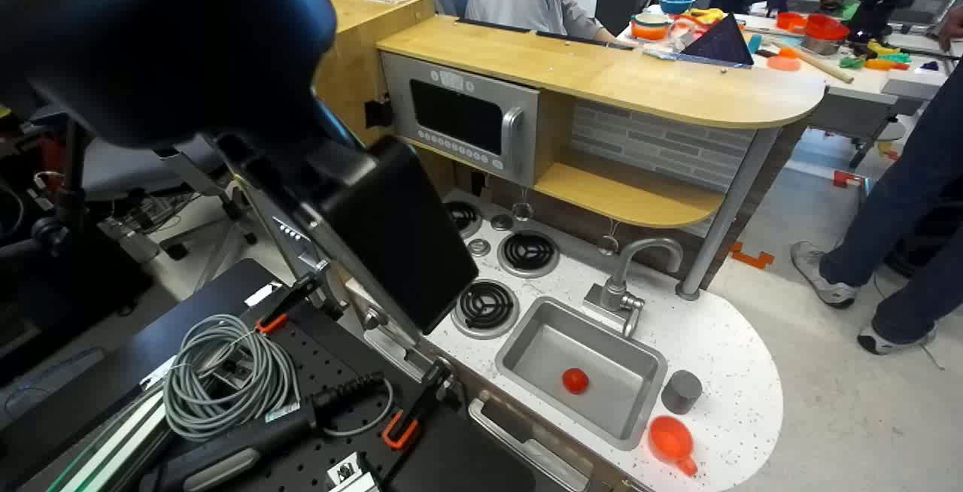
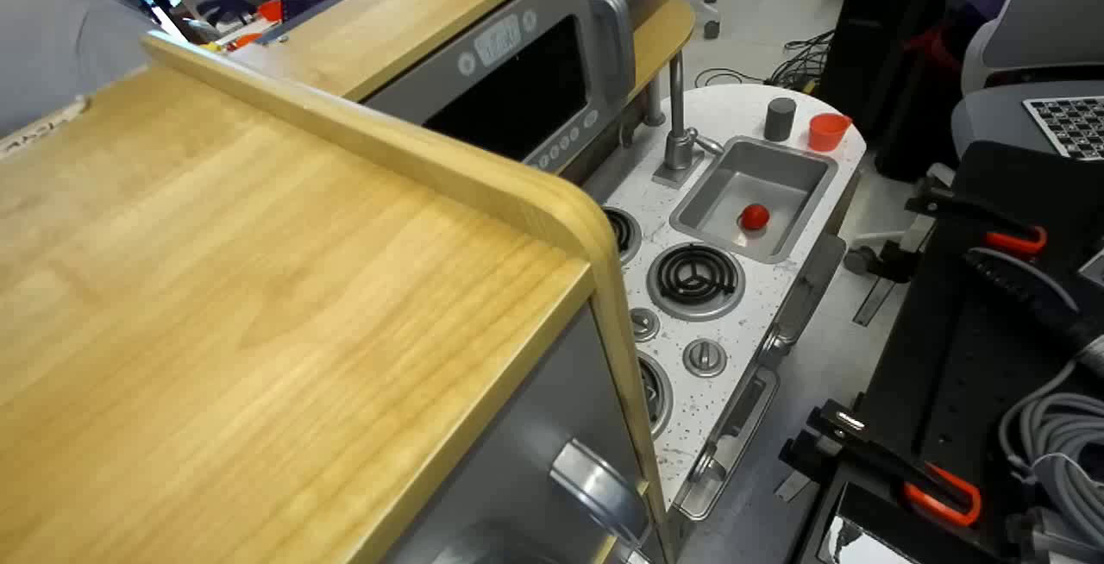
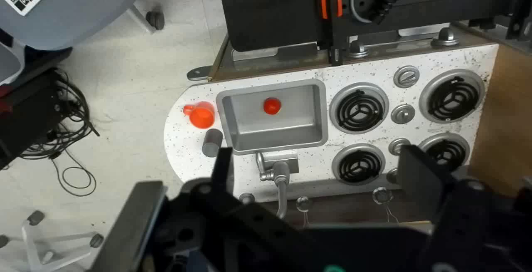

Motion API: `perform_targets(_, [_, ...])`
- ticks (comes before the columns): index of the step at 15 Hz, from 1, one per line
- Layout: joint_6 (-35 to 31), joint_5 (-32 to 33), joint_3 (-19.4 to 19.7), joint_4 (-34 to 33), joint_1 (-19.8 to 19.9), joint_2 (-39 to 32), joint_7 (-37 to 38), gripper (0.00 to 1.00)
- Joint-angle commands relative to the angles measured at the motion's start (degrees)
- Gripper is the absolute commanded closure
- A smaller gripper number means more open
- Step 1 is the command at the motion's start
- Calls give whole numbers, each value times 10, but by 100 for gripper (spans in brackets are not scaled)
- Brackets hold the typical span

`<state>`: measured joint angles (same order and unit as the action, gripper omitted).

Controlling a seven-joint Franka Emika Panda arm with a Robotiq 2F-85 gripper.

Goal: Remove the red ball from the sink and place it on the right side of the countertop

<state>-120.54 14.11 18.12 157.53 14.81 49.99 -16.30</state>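
The red ball point(image 1: 575, 381) lies on the floor of the grey sink point(image 1: 624, 400). It also shows in an exterior view point(image 2: 754, 217) and in the wrist view point(image 3: 272, 106), where it sits near the sink's upper wall. The white speckled countertop point(image 1: 741, 372) surrounds the sink and has a rounded end. My gripper point(image 3: 316, 153) is open and empty, its fingers wide apart, high above the counter. In the wrist view the ball is above and left of the middle between the fingertips. A dark part of my arm point(image 1: 399, 236) shows large in an exterior view; the fingertips are not clear there.
An orange-red cup point(image 1: 669, 439) and a grey cylinder point(image 1: 681, 392) stand on the counter's rounded end beside the sink. A faucet point(image 1: 624, 281) rises behind the sink. Stove burners point(image 3: 360, 108) lie on its other side. A shelf point(image 1: 632, 191) and microwave point(image 1: 459, 116) overhang the back.
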Motion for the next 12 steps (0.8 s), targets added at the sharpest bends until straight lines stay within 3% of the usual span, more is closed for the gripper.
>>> perform_targets(1, [1, -2, -2, -1, 1, 0, -1, 0])
perform_targets(8, [1, -2, -2, -1, 1, 0, -1, 0])
perform_targets(12, [-11, -1, -4, -5, -4, -59, 11, 0])
